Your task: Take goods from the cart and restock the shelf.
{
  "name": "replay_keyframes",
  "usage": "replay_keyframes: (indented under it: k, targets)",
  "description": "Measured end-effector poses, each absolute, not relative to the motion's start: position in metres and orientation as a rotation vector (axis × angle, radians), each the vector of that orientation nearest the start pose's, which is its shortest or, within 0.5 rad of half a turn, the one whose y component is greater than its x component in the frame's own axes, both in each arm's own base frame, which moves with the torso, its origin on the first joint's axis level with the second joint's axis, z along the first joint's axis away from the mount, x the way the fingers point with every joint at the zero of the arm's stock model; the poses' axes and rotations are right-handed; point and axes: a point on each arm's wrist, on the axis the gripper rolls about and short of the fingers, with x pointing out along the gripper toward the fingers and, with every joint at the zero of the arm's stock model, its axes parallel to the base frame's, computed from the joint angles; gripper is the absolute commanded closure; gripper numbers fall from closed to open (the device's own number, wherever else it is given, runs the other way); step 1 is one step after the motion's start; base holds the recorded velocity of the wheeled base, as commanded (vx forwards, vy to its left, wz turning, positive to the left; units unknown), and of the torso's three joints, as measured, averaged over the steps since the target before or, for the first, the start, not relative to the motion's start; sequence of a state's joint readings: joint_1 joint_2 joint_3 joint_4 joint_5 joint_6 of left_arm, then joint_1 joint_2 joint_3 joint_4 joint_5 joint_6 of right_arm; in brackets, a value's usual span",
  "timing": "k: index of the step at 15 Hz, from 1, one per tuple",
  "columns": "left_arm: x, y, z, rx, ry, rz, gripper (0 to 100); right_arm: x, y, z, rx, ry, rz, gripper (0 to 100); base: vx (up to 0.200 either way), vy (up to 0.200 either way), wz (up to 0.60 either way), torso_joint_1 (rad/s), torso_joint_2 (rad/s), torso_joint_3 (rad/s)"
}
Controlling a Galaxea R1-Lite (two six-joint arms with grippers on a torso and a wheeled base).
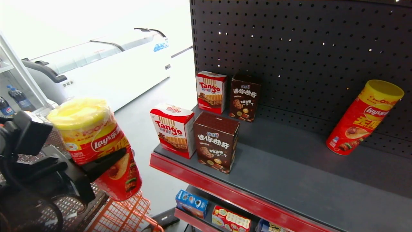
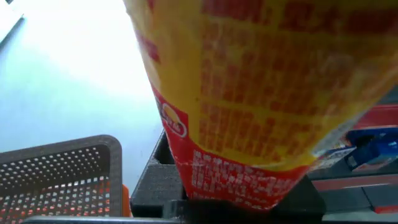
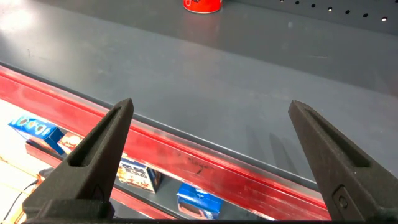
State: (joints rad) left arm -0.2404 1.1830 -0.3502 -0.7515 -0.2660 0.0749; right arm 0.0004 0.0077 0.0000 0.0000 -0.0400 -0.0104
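— Left tool, what is it doing?

— Clamped round the middle of a chips can, dark fingers across the red band. The yellow lid is up and the base hangs below the grip.

— Where is that, next to the goods?

— Tool and can hang above the cart, whose mesh sits directly beneath the tool. The shelf lies off to that tool's right and ahead, with open floor between.

— How does the can's long axis lie?

— Close to upright, the lid tipped a little away from the shelf and the base toward it. I judge it needs only a small righting before it can stand.

— And the right tool?

— Spread wide and empty, poised just above the shelf's red front lip with bare deck ahead of it. It is the nearer arm to the shelf, but it carries nothing.

— So what does the next move turn on?

— A sideways carry by the left arm, I think: rightward and forward. A wafer box and a cookie box stand at the shelf corner nearest the left tool, so the can must pass over or beyond them. A second can stands against the back panel, far to the right; the bare deck between looks the likely spot.
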Motion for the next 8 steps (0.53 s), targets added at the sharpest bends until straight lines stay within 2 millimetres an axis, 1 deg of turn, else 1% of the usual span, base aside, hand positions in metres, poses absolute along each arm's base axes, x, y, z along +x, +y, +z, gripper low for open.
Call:
replay_keyframes:
  k: [2, 3, 6, 8]
  targets:
    - [0.144, -0.044, 0.196, 0.068, 0.061, -0.525, 100, -0.022, -0.001, 0.076, -0.01, 0.008, -0.04, 0, 0.0, 0.0, 0.0, 0.0, 0.0, 0.0]
    - [0.142, -0.044, 0.202, 0.068, 0.035, -0.534, 100, -0.022, -0.001, 0.076, -0.011, 0.008, -0.04, 0, 0.0, 0.0, 0.0, 0.0, 0.0, 0.0]
    - [0.145, -0.052, 0.212, 0.064, 0.001, -0.656, 100, -0.022, -0.001, 0.076, -0.01, 0.008, -0.04, 0, 0.0, 0.0, 0.0, 0.0, 0.0, 0.0]
    - [0.15, -0.057, 0.214, 0.064, 0.002, -0.727, 100, -0.022, -0.001, 0.076, -0.01, 0.008, -0.039, 0, 0.0, 0.0, 0.0, 0.0, 0.0, 0.0]
